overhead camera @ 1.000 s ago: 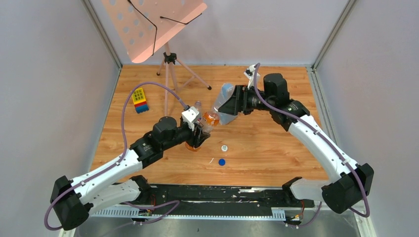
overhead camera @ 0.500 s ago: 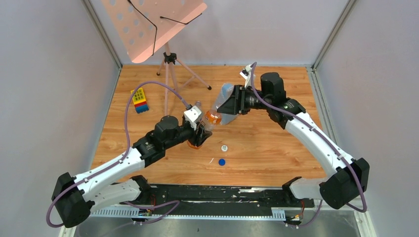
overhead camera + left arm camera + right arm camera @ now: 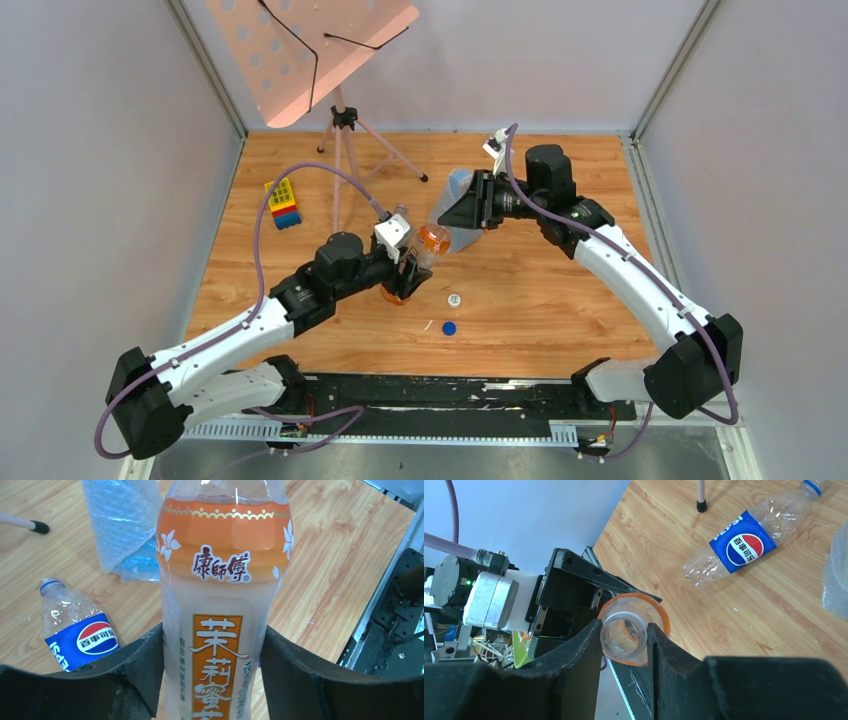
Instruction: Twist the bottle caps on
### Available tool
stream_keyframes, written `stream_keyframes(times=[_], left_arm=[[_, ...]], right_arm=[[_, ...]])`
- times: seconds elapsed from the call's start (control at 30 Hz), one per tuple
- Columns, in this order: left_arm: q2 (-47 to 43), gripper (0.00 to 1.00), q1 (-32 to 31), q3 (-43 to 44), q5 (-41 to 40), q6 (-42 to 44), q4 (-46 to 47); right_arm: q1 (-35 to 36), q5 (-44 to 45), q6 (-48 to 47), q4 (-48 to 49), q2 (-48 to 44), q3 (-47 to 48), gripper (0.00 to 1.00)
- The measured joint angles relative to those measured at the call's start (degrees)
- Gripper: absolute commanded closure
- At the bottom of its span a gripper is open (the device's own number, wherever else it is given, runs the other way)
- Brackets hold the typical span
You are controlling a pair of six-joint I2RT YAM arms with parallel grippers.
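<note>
An uncapped empty bottle (image 3: 220,565) with an orange label hangs tilted above the table between both arms. My left gripper (image 3: 212,635) is opening around its body, a finger on each side. My right gripper (image 3: 624,630) is shut on its bare open neck (image 3: 626,645), seen in the top view at the bottle's upper end (image 3: 432,238). The Pepsi bottle (image 3: 75,630) (image 3: 749,540) lies on its side on the wood, also without a cap. A white cap (image 3: 454,298) and a blue cap (image 3: 449,327) lie loose in front of the arms.
A bluish see-through plastic bag (image 3: 455,190) (image 3: 125,530) lies behind the right gripper. A pink music stand on a tripod (image 3: 345,130) stands at the back left, one foot (image 3: 700,502) near the Pepsi bottle. A stack of toy blocks (image 3: 284,203) sits at the left.
My right gripper has closed onto the orange bottle's neck. Both arms have shifted slightly, and the bottle has moved a little with them.
</note>
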Motion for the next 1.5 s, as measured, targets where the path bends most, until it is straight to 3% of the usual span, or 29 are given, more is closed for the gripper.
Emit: stream_keyframes(times=[0.13, 0.2, 0.6, 0.8, 1.1, 1.5], left_arm=[[0.0, 0.02, -0.09, 0.87, -1.25, 0.15, -1.14], [0.0, 0.0, -0.13, 1.55, -2.32, -0.04, -1.57], [-3.78, 0.0, -0.37, 2.05, -16.31, -4.7, -6.67], [-5.88, 0.0, -0.68, 1.73, -18.78, -4.81, -7.04], [-10.93, 0.0, -0.57, -2.62, -19.28, -3.39, -2.84], [-11.78, 0.03, -0.57, -4.15, -9.94, 6.91, 1.42]], right_arm=[[0.0, -0.26, 0.0, 0.13, 0.0, -0.02, 1.0], [0.02, -0.31, -0.07, 0.15, 0.0, -0.02, 1.0], [0.02, 1.64, -3.04, 0.24, -2.84, -0.22, 1.0], [0.13, 2.95, -4.63, 0.5, -5.33, -0.74, 1.0], [0.31, 4.37, -6.82, 0.79, -6.71, -1.01, 1.0], [-1.16, 4.17, -9.53, -0.59, -8.0, -1.07, 1.0]])
